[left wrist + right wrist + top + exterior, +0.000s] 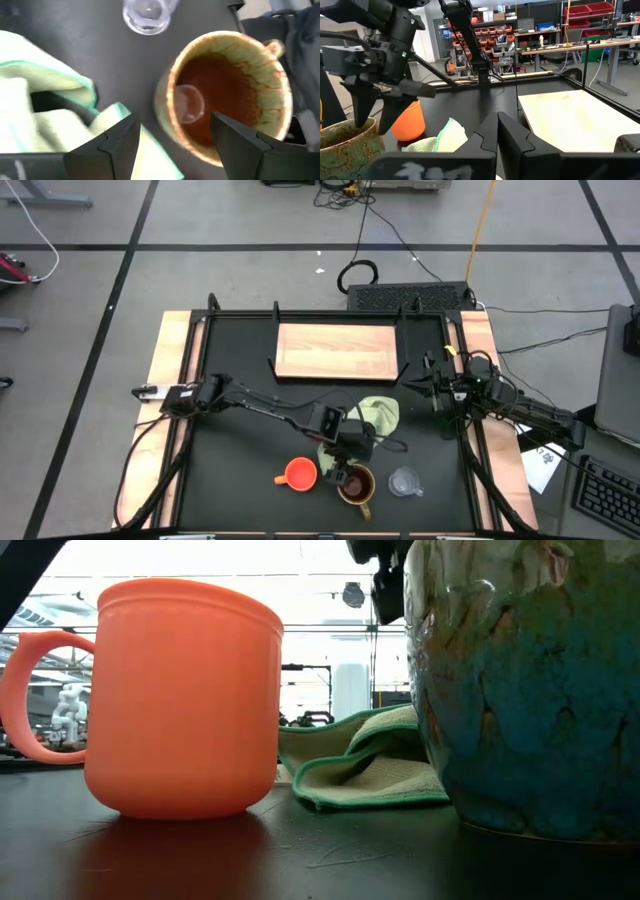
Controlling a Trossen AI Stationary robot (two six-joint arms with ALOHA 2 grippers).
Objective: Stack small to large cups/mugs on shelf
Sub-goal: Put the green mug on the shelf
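Observation:
The brown-lined mug [355,485] with a mottled green outside stands upright on the black table near its front edge; it also shows in the left wrist view [225,95]. My left gripper [177,145] is open above the mug, fingers pointing down. One finger [240,145] is over the mug's hollow and the other [117,145] is outside its wall, over the cloth; neither visibly touches. The orange cup [300,473] stands to the mug's left and the clear glass cup [404,482] to its right. My right gripper [497,125] is shut and empty, beside the shelf's right end. The wooden shelf [337,350] lies at the far middle.
A light green cloth [375,415] lies crumpled between the shelf and the mug, right behind my left gripper. Black brackets [272,367] stand at the shelf's ends. Raised black rails [195,380] border the table. In the low view the orange cup [180,700] and the mug [530,690] fill the foreground.

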